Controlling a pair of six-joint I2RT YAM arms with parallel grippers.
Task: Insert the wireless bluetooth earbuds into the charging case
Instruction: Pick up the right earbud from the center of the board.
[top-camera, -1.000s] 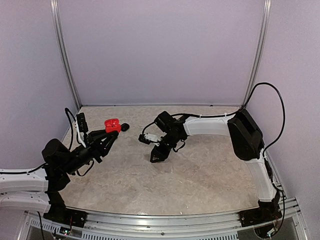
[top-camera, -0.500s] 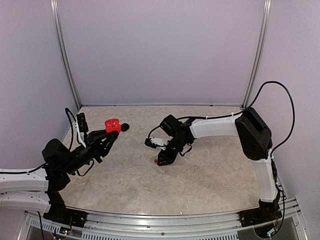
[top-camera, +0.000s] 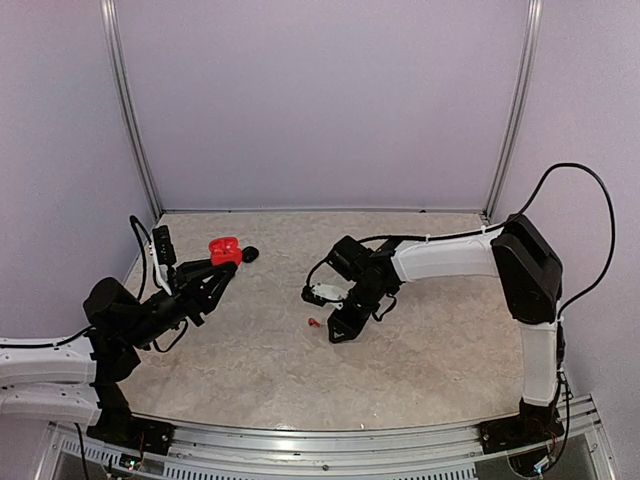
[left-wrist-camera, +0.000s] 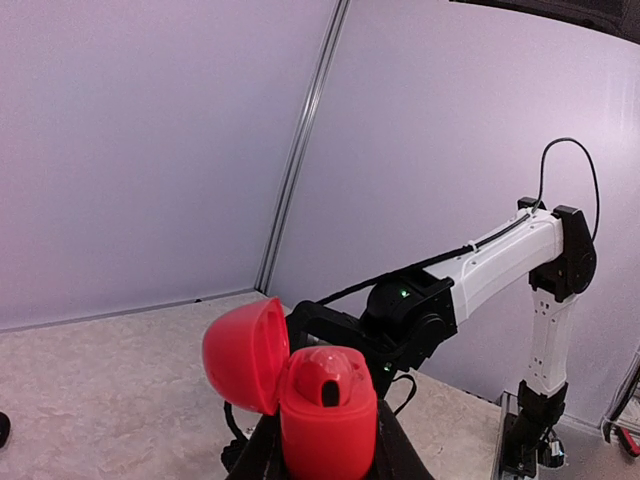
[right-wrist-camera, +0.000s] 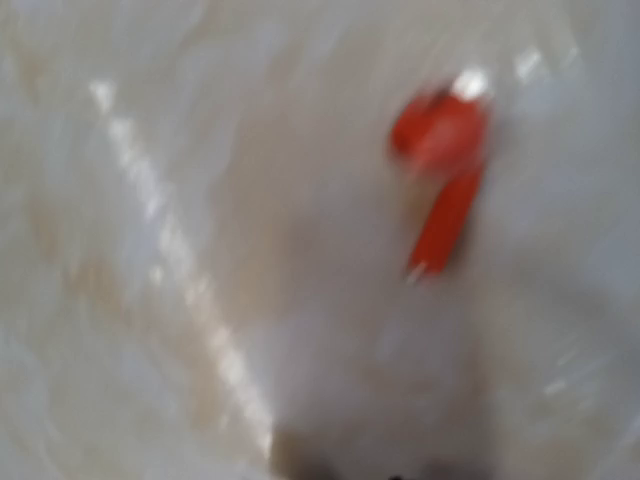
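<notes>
My left gripper (top-camera: 222, 266) grasped the open red case (left-wrist-camera: 328, 420). A red earbud (right-wrist-camera: 440, 170) lay on the table (top-camera: 420, 380) beside my right gripper (top-camera: 335, 335); I couldn't tell its grip.

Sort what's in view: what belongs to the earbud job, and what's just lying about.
Job: red charging case, open, in the left gripper; red earbud on the table beside the right gripper.
Lying about: small black rounded object near the case.
</notes>
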